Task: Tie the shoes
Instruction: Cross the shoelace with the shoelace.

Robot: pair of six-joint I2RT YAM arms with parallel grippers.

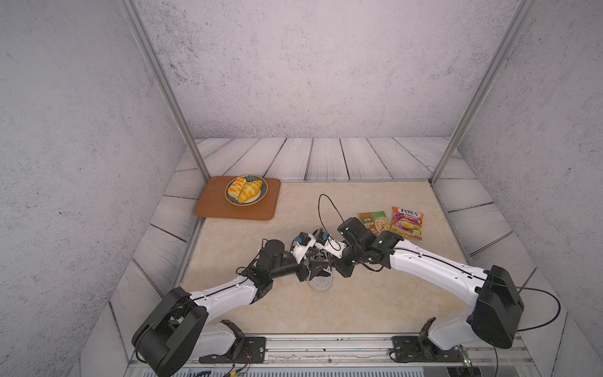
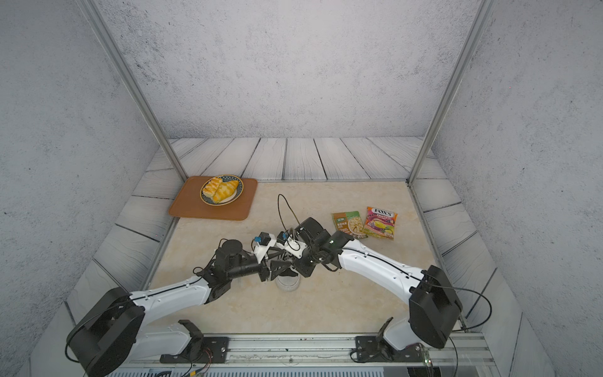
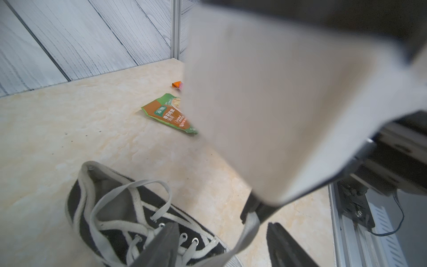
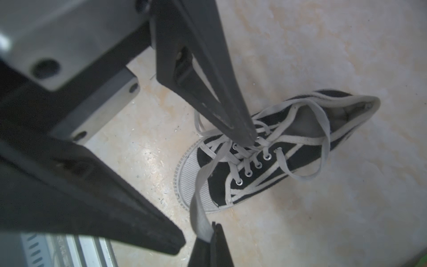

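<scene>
The shoe [image 4: 265,152] is a black canvas sneaker with a white toe cap, lying on the beige table under both grippers. Only its toe [image 1: 320,283] [image 2: 287,282] shows clearly in both top views. My right gripper [image 4: 213,230] is shut on one flat white lace [image 4: 201,185], which runs in a slack curve from the eyelets up to its tips. My left gripper [image 3: 221,226] is open beside the shoe's eyelets, and that held lace [image 3: 249,228] passes between its two black fingers [image 3: 161,245] without being pinched. The other lace [image 4: 323,138] lies in a loose loop over the shoe's opening.
A brown tray [image 1: 208,209] with a plate of pastries [image 1: 263,189] sits at the back left. Two snack packets, one green [image 1: 375,222] [image 3: 169,114] and one pink [image 1: 407,222], lie right of the shoe. A metal rail [image 1: 326,346] runs along the front, and frame posts stand at the back corners.
</scene>
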